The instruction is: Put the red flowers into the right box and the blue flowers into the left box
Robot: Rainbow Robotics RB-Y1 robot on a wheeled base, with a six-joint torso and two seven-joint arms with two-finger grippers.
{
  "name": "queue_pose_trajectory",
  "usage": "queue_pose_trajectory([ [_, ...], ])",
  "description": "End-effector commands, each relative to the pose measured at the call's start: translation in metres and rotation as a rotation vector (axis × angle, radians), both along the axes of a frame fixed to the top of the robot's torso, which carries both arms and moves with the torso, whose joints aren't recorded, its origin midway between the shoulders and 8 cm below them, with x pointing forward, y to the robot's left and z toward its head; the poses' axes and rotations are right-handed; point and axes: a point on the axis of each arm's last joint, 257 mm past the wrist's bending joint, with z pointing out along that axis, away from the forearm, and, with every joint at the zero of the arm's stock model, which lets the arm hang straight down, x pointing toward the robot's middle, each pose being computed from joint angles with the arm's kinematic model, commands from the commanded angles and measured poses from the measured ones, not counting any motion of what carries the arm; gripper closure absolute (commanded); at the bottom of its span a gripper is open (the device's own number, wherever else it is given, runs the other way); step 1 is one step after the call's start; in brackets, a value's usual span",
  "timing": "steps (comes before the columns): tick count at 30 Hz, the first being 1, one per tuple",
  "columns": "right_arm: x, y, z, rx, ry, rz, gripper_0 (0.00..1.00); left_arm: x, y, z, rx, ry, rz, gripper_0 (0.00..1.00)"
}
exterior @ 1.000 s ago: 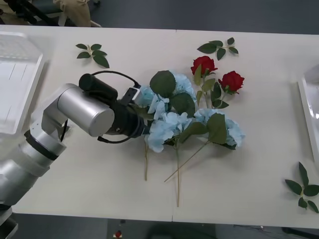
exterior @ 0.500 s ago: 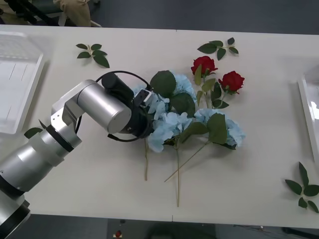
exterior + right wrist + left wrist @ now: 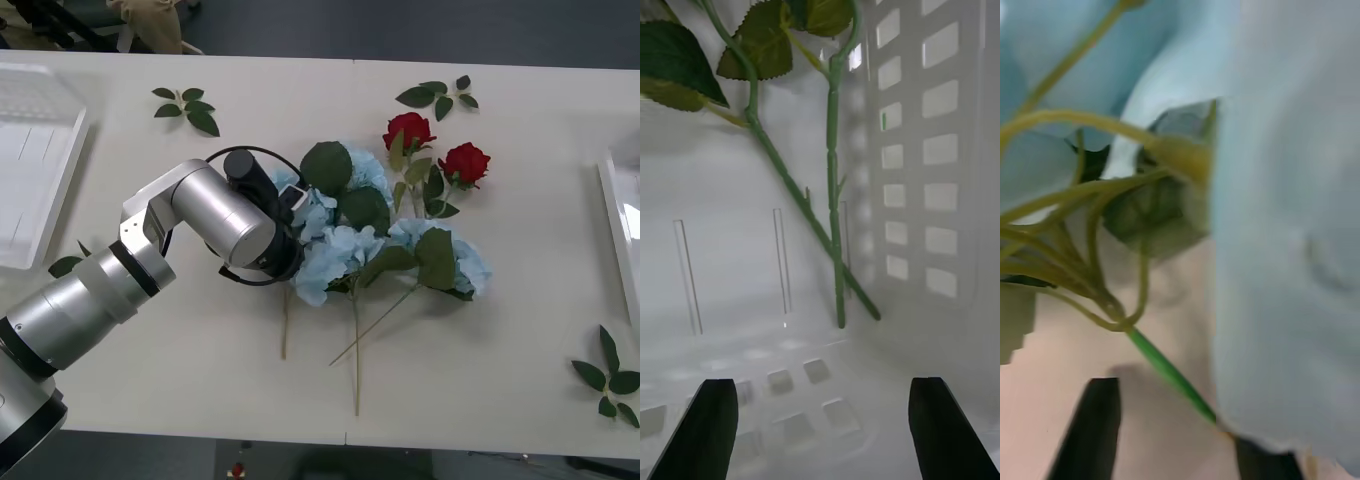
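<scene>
at mid-table the left gripper [image 3: 1176, 431] is pushed into the blue flowers [image 3: 345, 245], fingers apart astride a stem, gripping nothing yet. next: close on it, carry to the left box [image 3: 35, 160]. right gripper [image 3: 820, 427] hangs open inside the right box [image 3: 925, 172].

Even, soft overhead light covers the worktop [image 3: 500, 400] in the front view, leaving only faint shadows under the blue flowers [image 3: 340, 250] and the left arm, and the white left box [image 3: 30, 170] at the worktop's left edge looks washed out. In the left wrist view the blue flowers [image 3: 1285, 247] are heavily blurred from closeness. In the right wrist view the right box [image 3: 940, 150] is bright and hazy with mild glare.
</scene>
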Motion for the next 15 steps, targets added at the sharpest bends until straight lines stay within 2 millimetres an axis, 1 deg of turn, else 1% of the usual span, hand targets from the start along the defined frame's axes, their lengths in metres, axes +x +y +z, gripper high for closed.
queue_pose_trajectory([
  [1,0.018,0.008,0.047,-0.038,-0.023,0.074,0.34,0.012,-0.015,0.022,-0.004,-0.050,-0.033,1.00],
  [3,0.019,0.020,0.050,-0.010,-0.024,0.088,0.34,0.015,-0.014,0.024,0.002,-0.061,-0.033,1.00],
  [6,0.022,0.044,0.055,0.049,-0.041,0.115,0.34,0.019,-0.011,0.027,0.012,-0.075,-0.028,1.00],
  [9,0.026,0.080,0.063,0.127,-0.067,0.156,0.34,0.025,0.000,0.035,0.034,-0.103,-0.020,1.00],
  [10,0.026,0.086,0.065,0.135,-0.072,0.166,0.34,0.026,0.002,0.038,0.034,-0.110,-0.019,1.00],
  [12,0.029,0.110,0.070,0.169,-0.089,0.202,0.33,0.027,0.014,0.049,0.036,-0.117,-0.012,1.00],
  [13,0.030,0.122,0.071,0.185,-0.099,0.218,0.34,0.026,0.025,0.056,0.046,-0.115,-0.005,1.00],
  [15,0.032,0.139,0.074,0.204,-0.112,0.242,0.33,0.024,0.041,0.071,0.067,-0.115,0.003,1.00],
])
